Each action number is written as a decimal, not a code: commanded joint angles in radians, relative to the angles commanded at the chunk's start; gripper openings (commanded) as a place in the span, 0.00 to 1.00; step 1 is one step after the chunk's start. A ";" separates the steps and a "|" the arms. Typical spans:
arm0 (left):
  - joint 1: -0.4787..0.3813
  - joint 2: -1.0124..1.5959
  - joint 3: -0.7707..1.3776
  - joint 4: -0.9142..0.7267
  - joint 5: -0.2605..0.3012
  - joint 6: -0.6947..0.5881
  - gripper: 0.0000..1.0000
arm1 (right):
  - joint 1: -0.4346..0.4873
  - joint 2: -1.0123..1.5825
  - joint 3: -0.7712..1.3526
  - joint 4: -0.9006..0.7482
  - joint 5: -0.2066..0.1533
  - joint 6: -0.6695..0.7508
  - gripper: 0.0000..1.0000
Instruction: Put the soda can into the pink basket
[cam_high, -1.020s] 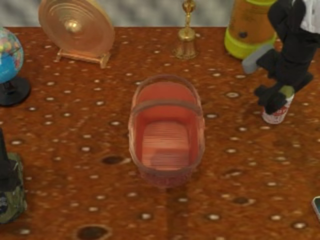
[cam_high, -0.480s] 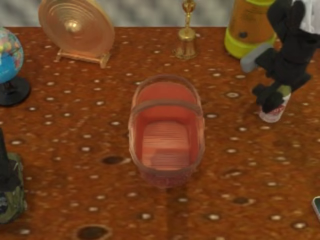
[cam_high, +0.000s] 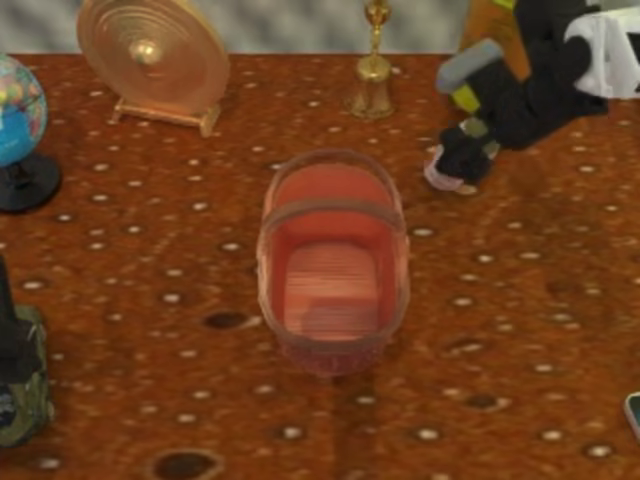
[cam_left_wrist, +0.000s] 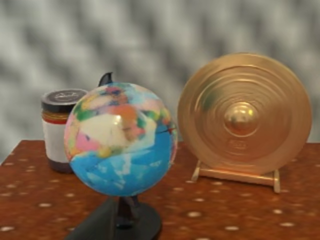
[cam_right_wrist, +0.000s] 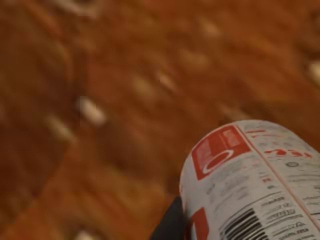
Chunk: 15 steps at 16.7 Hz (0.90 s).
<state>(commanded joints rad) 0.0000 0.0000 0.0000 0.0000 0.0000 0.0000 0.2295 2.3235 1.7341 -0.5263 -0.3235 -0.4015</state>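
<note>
The right gripper (cam_high: 458, 163) pinches the soda can (cam_high: 443, 176); carry it high over the pink basket's (cam_high: 270, 215) handle before dropping.

Soda cans: one (cam_high: 447, 172); white, red label
Pink baskets: one (cam_high: 333, 262); oval, one arched handle
Globes: one (cam_left_wrist: 120, 139); on a black stand
Gold discs on stands: one (cam_high: 152, 52)
Gold bells: one (cam_high: 373, 85)
Dark-lidded jars: one (cam_left_wrist: 60, 127)
Orange bottles: one (cam_high: 490, 40); partly hidden
Arms: two; right gripper (cam_high: 462, 160), left arm (cam_high: 15, 350)
</note>
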 joint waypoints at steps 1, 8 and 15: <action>0.000 0.000 0.000 0.000 0.000 0.000 1.00 | 0.007 -0.010 -0.032 0.100 -0.055 0.031 0.00; 0.000 0.000 0.000 0.000 0.000 0.000 1.00 | 0.060 -0.105 -0.279 0.831 -0.460 0.266 0.00; 0.000 0.000 0.000 0.000 0.000 0.000 1.00 | 0.098 -0.219 -0.450 1.318 -0.751 0.418 0.00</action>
<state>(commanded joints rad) 0.0000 0.0000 0.0000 0.0000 0.0000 0.0000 0.3273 2.1044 1.2842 0.7920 -1.0746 0.0160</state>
